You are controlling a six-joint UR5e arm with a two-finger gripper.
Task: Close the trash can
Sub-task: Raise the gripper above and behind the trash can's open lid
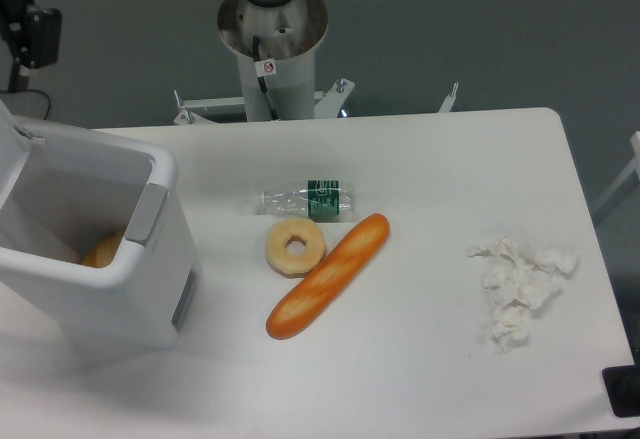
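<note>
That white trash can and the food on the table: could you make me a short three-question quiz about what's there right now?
1. True or false: the trash can stands open.
2. What touches the baguette? A) donut B) crumpled tissues C) trash can
3. Fill in: the plastic bottle lies on its ____.

Key: 1 true; 2 A; 3 side. The gripper is far left, mostly out of frame.

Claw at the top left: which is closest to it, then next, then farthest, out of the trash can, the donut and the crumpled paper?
From the claw, in the camera picture:
1. The trash can, just below it at the left edge.
2. The donut, mid-table beside the baguette.
3. The crumpled paper, far off on the right side.
</note>
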